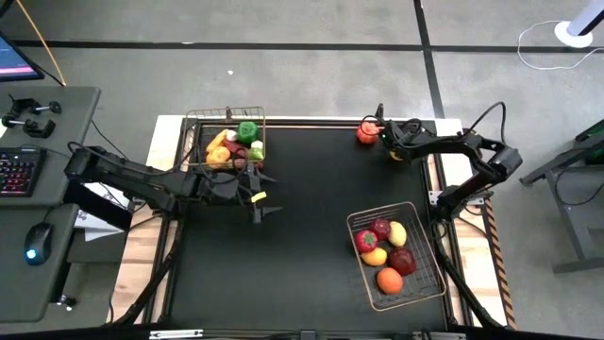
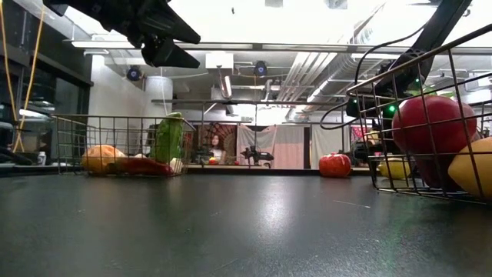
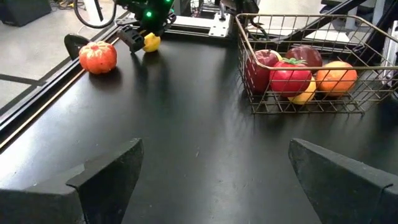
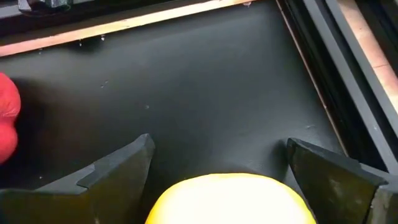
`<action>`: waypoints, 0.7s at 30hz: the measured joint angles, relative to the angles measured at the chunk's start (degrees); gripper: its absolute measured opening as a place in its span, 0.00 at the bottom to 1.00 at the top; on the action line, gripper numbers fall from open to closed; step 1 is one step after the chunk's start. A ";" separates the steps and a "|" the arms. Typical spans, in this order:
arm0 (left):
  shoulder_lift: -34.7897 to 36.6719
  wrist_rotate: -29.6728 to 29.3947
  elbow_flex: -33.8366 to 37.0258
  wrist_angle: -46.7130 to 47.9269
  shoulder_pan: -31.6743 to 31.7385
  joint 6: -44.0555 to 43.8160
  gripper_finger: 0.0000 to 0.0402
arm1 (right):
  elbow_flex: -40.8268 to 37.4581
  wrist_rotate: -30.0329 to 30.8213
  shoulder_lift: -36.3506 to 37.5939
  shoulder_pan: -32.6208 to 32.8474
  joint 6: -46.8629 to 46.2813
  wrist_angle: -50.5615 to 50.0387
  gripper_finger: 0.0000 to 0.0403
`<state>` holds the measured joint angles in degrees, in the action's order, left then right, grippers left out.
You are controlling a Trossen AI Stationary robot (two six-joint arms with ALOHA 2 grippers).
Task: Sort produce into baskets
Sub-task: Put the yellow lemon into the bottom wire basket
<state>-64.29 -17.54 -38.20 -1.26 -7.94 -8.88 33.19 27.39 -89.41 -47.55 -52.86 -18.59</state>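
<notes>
My right gripper is at the table's far right, low over the mat, its open fingers on either side of a yellow lemon, which also shows in the left wrist view. A red-orange tomato lies on the mat just left of the right gripper. My left gripper is open and empty above the mat, just in front of the copper-rimmed basket, which holds green, orange and yellow produce. The copper-coloured basket at the near right holds apples, lemons and an orange. My right gripper has the lemon between its two open fingers, coming at it slanting down from the table's right. I cannot tell whether the fingers touch it, or whether it rests on the mat.
The black mat lies bare between the two baskets. The table's far wooden edge and the right side rail run close to the right gripper. A desk with keyboard and mouse stands off the table's left.
</notes>
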 joint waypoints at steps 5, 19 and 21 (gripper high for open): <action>0.00 0.00 0.00 0.00 0.00 0.00 0.98 | 0.00 -0.03 0.00 0.06 1.09 0.21 0.91; -0.02 0.00 0.00 0.00 0.00 -0.04 0.98 | -0.37 -3.86 4.45 6.15 3.34 -4.60 0.64; -0.02 0.02 0.00 -0.02 0.00 -0.04 0.98 | -0.50 -5.32 7.25 7.23 4.02 -6.83 0.63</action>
<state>-64.31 -17.52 -38.20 -1.28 -7.94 -8.92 32.69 22.07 -82.16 -40.32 -48.84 -25.42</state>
